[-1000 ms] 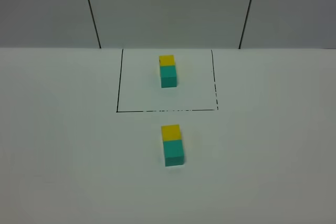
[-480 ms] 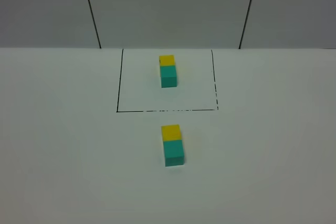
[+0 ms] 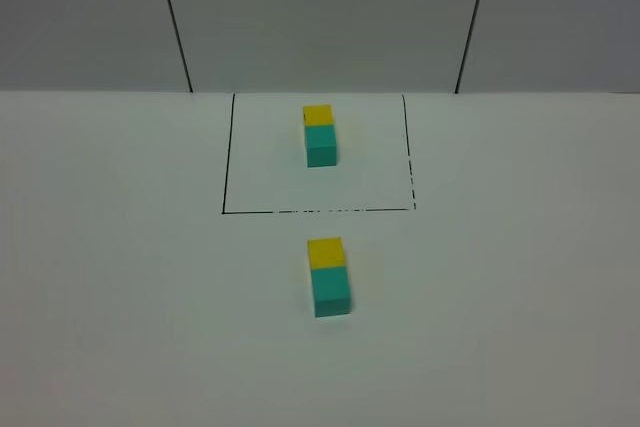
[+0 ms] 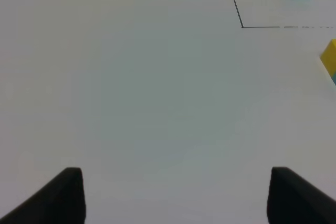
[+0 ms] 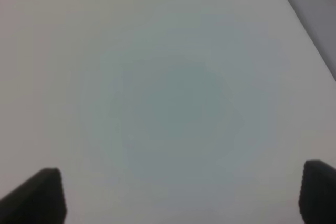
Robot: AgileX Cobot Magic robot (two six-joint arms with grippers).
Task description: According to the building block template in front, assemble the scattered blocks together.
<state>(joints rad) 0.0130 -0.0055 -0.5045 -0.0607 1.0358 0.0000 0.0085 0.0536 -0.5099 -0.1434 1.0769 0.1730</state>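
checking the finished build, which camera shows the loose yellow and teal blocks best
The exterior high view: the loose blocks sit whole, joined, outside the black outline. The left wrist view catches only their edge; the right wrist view shows none.

Only the template and scattered blocks interrupt the white table.

White table carries template (outlined) and blocks.

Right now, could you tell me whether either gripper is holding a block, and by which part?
Nothing is held. The left gripper and right gripper are open over bare table; the scattered blocks sit untouched.
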